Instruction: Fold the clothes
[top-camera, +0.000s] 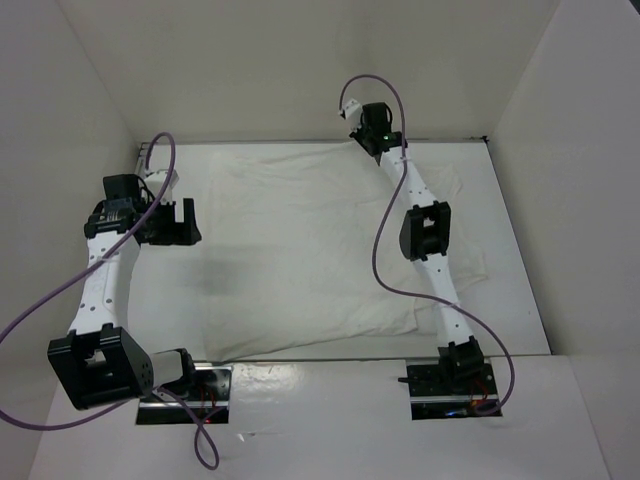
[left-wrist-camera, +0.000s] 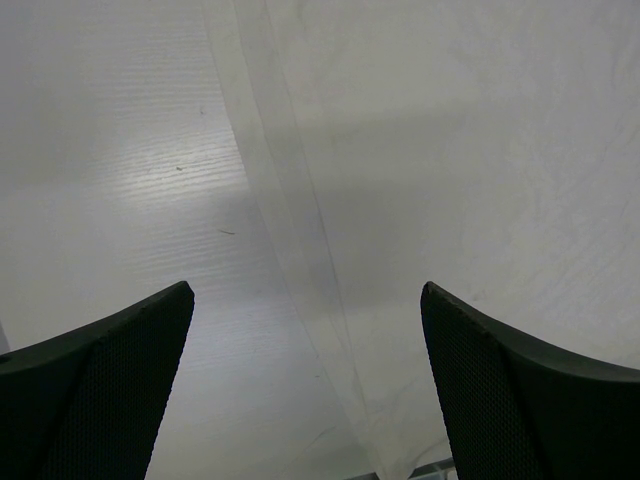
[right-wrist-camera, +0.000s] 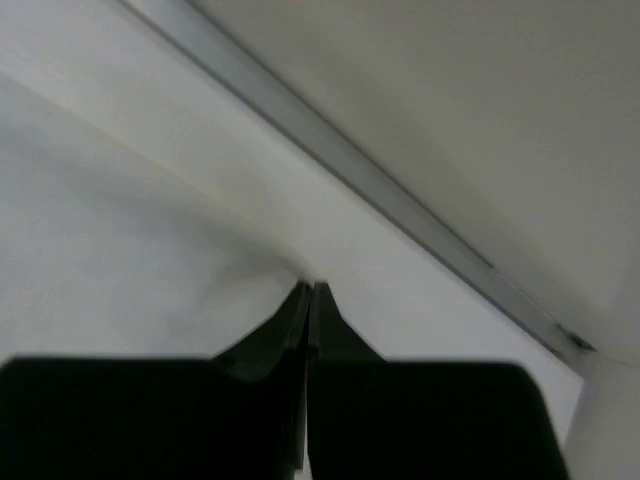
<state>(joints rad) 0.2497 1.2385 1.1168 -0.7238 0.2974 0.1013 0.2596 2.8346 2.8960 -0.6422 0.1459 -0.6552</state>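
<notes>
The clothes (top-camera: 300, 250) are one white garment lying spread and wrinkled across the white table. My right gripper (top-camera: 362, 138) reaches to the garment's far edge by the back wall. In the right wrist view the gripper (right-wrist-camera: 308, 287) is shut, with the clothes (right-wrist-camera: 120, 230) puckering up into its tips. My left gripper (top-camera: 180, 222) hangs above the garment's left edge. Seen from the left wrist, this gripper (left-wrist-camera: 305, 290) is wide open and empty, and the folded hem of the clothes (left-wrist-camera: 480, 150) runs between its fingers (left-wrist-camera: 500, 380).
White walls enclose the table on three sides. A grey metal strip (right-wrist-camera: 400, 190) runs along the foot of the back wall, close to my right gripper. Bare table (left-wrist-camera: 120, 150) shows left of the garment. Purple cables (top-camera: 380, 250) loop beside both arms.
</notes>
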